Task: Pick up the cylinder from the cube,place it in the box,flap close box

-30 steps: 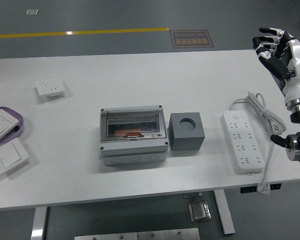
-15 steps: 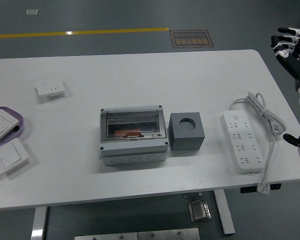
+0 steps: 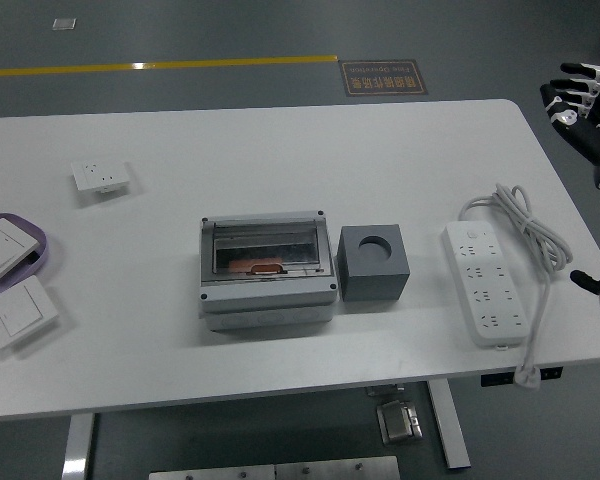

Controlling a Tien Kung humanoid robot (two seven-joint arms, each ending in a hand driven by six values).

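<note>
Right hand, fingers spread and empty, hangs past the table's right edge, well apart from the closed box

Only writing around is on the brown floor sign past the tabletop. It's Chinese characters, way too blurry to read. Nothing else has legible print.

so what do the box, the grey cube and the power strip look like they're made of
The box looks like light grey moulded plastic with a clear, glossy flap, since the inside shows through it. The cube is matte dark grey with a round hole on top; plastic or painted metal, the look leaves it open. The power strip seems smooth white plastic, with a rubbery-looking white cord.
</note>
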